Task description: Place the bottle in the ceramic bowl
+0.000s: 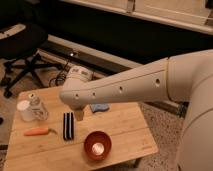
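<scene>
- The bottle (38,107) stands near the counter's (125,125) left edge, just beside a white cup (24,111).
- The hand (79,114) hangs released over the counter's middle, grasping nothing.
- The ceramic bowl (97,145) sits near the front edge.

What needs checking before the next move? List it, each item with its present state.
1. Bottle upright on the table, close beside the white cup: ok.
2. Pincer under the arm's end, over the table's middle, apart from the bottle, holding nothing: ok.
3. Pincer open for a grasp: ok.
4. Ceramic bowl near the table's front edge: ok.
5. Room to grip the bottle without knocking the cup: cannot tell.
</scene>
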Controlling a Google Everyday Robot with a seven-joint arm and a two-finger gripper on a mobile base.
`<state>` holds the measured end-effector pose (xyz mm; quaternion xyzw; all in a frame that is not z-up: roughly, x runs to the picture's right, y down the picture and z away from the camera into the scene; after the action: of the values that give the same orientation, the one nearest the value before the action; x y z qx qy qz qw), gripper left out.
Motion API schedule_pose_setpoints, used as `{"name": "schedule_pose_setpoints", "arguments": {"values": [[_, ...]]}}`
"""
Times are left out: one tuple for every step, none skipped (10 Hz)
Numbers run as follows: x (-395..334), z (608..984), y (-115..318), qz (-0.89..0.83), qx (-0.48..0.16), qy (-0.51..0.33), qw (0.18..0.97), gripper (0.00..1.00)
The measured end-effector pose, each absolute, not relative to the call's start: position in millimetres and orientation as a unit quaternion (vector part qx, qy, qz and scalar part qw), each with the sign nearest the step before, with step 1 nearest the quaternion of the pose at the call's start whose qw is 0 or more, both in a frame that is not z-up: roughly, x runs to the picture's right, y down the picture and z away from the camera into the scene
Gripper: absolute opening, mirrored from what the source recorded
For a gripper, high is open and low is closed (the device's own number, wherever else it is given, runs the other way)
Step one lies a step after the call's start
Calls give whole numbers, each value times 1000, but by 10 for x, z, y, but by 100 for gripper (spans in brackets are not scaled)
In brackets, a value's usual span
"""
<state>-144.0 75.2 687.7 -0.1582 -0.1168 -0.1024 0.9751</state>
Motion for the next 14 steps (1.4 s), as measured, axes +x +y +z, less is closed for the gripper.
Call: {"name": "schedule_pose_setpoints", "arguments": {"values": [[-1440, 6877, 752, -102, -158, -117, 975, 80], [-1440, 6877, 752, -102, -158, -117, 975, 80], [-1440, 6877, 752, -102, -158, -117, 975, 80], [-1440, 6877, 752, -102, -158, -117, 975, 80], [-1440, 6877, 752, -102, -158, -117, 975, 80], [-1448, 6875, 747, -103, -158, -119, 975, 80], [-1501, 6859, 702, -107, -152, -127, 974, 80], [-1630, 6827, 629, -118, -143, -141, 973, 80], [-1769, 6801, 553, -130, -135, -155, 970, 80], [-1979, 6765, 447, -148, -124, -175, 965, 80], [-2132, 6744, 369, -163, -117, -189, 961, 80], [-2238, 6738, 315, -175, -115, -196, 958, 80], [-2351, 6744, 260, -194, -118, -200, 953, 80], [-2483, 6749, 186, -218, -125, -199, 947, 80]]}}
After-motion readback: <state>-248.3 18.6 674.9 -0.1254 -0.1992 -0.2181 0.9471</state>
